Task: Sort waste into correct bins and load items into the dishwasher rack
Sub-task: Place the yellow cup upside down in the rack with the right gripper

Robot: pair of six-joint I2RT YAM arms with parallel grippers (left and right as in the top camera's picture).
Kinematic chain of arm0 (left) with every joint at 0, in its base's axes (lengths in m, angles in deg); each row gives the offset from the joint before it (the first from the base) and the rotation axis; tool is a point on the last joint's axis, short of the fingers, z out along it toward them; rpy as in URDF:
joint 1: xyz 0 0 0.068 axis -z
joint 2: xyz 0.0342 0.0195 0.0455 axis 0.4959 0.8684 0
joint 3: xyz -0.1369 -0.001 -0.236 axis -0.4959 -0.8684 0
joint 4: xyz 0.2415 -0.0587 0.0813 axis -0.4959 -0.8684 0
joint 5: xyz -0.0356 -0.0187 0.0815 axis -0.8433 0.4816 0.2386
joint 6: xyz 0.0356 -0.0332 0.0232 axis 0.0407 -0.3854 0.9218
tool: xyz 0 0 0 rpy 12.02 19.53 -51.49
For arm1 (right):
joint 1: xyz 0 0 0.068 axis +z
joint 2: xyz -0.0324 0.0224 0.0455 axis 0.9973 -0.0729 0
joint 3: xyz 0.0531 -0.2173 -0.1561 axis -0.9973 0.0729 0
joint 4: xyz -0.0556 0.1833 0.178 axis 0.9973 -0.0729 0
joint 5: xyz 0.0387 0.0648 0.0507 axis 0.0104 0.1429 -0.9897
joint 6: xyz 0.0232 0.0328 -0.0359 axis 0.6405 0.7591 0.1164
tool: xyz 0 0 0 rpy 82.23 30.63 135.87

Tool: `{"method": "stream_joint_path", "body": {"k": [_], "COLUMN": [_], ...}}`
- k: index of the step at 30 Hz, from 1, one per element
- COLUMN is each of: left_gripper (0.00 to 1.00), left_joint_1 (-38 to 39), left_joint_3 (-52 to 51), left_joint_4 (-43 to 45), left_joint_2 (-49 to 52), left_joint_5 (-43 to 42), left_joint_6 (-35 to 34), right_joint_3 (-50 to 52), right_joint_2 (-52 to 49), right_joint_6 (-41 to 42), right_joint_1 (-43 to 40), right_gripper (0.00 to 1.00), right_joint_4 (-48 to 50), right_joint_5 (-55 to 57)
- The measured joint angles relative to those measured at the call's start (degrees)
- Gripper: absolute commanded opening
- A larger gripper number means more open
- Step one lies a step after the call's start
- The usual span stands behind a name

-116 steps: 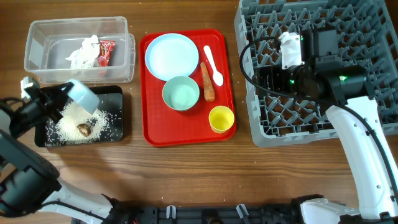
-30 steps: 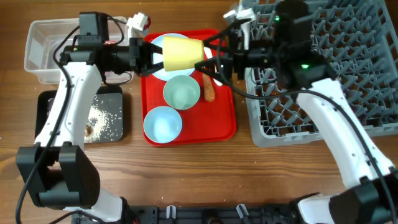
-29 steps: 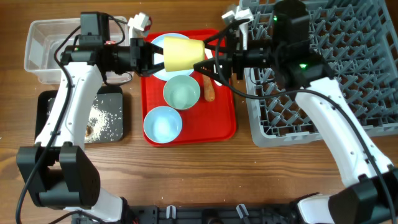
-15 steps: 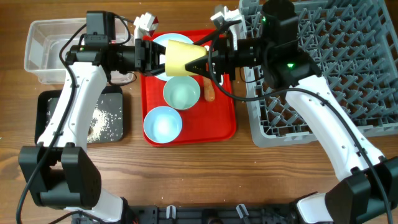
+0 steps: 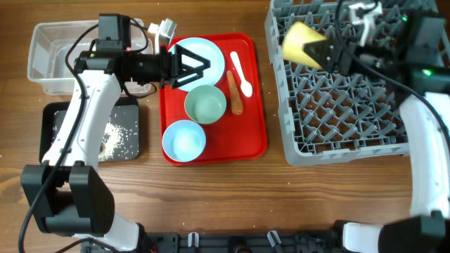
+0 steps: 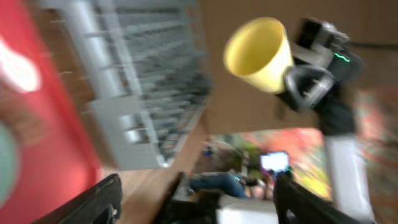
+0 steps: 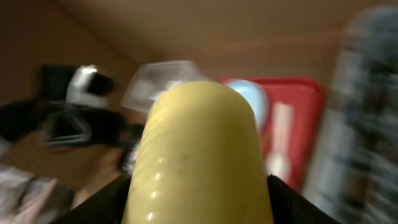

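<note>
Progress check: right claw (image 5: 325, 50) clenches the yellow cup (image 5: 301, 43) right above the rack (image 5: 351, 112), not set down yet. Left claw (image 5: 193, 65) hangs wide open and empty, plate (image 5: 213, 50) under it, with green bowl (image 5: 205, 104), blue bowl (image 5: 184, 139) and carrot stick (image 5: 235, 95) nearby, all waiting on the red tray (image 5: 249, 140).

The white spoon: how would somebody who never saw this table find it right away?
Find the flat red tray in the middle of the table and look along its right side. The white spoon lies there, right of the round pale blue plate, beside the orange stick. Unlike the round dishes and the orange stick, it is thin and white, with a rounded scoop end.
</note>
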Motion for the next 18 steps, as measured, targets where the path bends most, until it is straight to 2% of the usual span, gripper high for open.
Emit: {"method": "stream_joint_path", "body": {"k": [3,5,6,9,12,18], "left_gripper": [0.81,0.81,0.81,0.81,0.82,0.82], "left_joint_1": [0.0,0.0,0.0,0.0,0.0,0.0], "left_joint_3": [0.0,0.0,0.0,0.0,0.0,0.0], "left_joint_4": [-5.2,-7.1,-8.1,-9.2,-9.4,-9.4], "left_joint_2": [0.0,0.0,0.0,0.0,0.0,0.0], "left_joint_5": [14.5,22.3,26.8,34.3,37.9,40.3], "left_joint_6": [0.0,0.0,0.0,0.0,0.0,0.0], "right_joint_3": [-2.8,-5.6,-6.7,-6.9,-6.6,-2.8], "right_joint_2": [5.2,5.9,6.1,4.7,-0.2,-8.1], "right_joint_6": [-1.8,-2.0,-2.0,-1.4,0.7,4.2], "right_joint_1": [-0.8,-0.8,-0.8,-0.8,-0.8,2.9], "right_gripper": [0.42,0.41,0.4,0.41,0.41,0.42], "right_joint_4": [-15.3,-21.0,-27.9,-37.7,-42.0,-40.2], "right_joint_5": [22.0,29.3,33.9,39.8,44.8,49.3]}}
